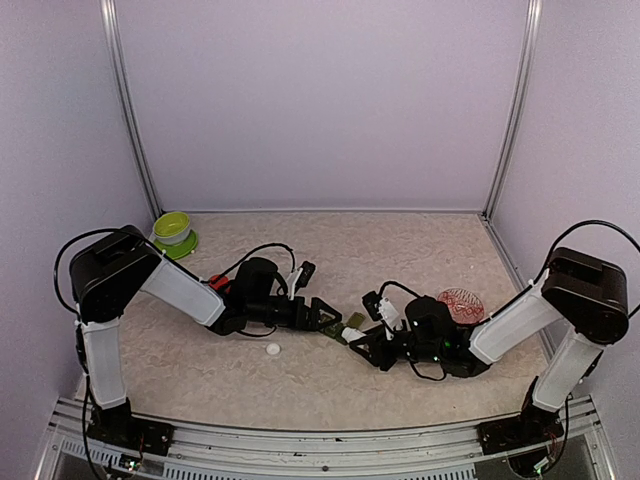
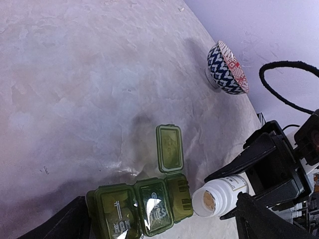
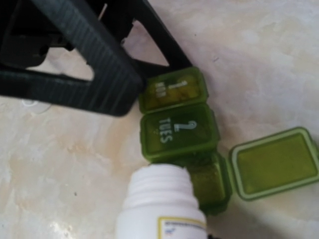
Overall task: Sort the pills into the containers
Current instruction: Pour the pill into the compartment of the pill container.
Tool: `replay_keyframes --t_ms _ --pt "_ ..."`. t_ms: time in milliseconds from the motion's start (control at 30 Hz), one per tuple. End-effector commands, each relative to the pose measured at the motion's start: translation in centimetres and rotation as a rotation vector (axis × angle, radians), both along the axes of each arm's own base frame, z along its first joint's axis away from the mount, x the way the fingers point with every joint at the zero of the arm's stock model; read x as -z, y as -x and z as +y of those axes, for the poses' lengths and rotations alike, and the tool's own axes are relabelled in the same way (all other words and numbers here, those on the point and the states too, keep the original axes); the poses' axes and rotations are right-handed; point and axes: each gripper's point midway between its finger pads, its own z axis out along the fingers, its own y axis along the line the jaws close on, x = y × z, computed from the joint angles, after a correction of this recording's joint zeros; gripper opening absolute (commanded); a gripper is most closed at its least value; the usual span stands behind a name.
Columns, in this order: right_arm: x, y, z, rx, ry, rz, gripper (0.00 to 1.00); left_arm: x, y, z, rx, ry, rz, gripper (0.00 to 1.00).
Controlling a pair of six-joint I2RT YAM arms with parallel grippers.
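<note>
Marbled table [image 1: 400,250] carries containers [image 3: 178,132]; lime-green bowl [image 1: 173,229]; patterned bowl [image 1: 461,303] — white cap [image 1: 273,349].

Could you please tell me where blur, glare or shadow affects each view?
Top view: evenly lit and sharp, but the dark green three-box plastic pill case is tiny. Left wrist view: crisp, sheen on its closed lids, soft shadow beyond it. Right wrist view: the near white plastic bottle is blurred.

green bowl [image 1: 173,228]: upright, far left corner of table [image 1: 330,250].
patterned bowl [image 2: 228,68]: upright, right side; blue-white outside, red-white inside.
white disc [image 1: 273,349]: flat, near front, left of centre.
table: beige, marbled.
</note>
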Motion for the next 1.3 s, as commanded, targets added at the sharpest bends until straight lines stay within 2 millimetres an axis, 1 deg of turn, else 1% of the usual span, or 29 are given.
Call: replay_keyframes --t_ms 0,133,400,700,1267 --pt "-1.1 -0.7 -0.3 0.02 0.004 -0.02 0.23 0.4 0.2 0.1 0.008 0.008 0.006 0.99" --pt "-1.5 -0.7 -0.4 0.024 0.006 -0.025 0.23 0.4 0.1 0.1 0.007 0.008 0.007 0.99" --pt "-0.8 -0.8 -0.9 0.036 0.054 -0.01 0.23 0.4 0.1 0.1 0.005 0.005 0.006 0.99" --pt "-0.9 -0.8 -0.5 0.028 0.055 -0.004 0.23 0.5 0.1 0.1 0.007 0.006 0.009 0.99" --pt "-0.5 -0.9 -0.4 0.024 0.107 0.031 0.22 0.6 0.1 0.1 0.009 0.006 0.01 0.99"
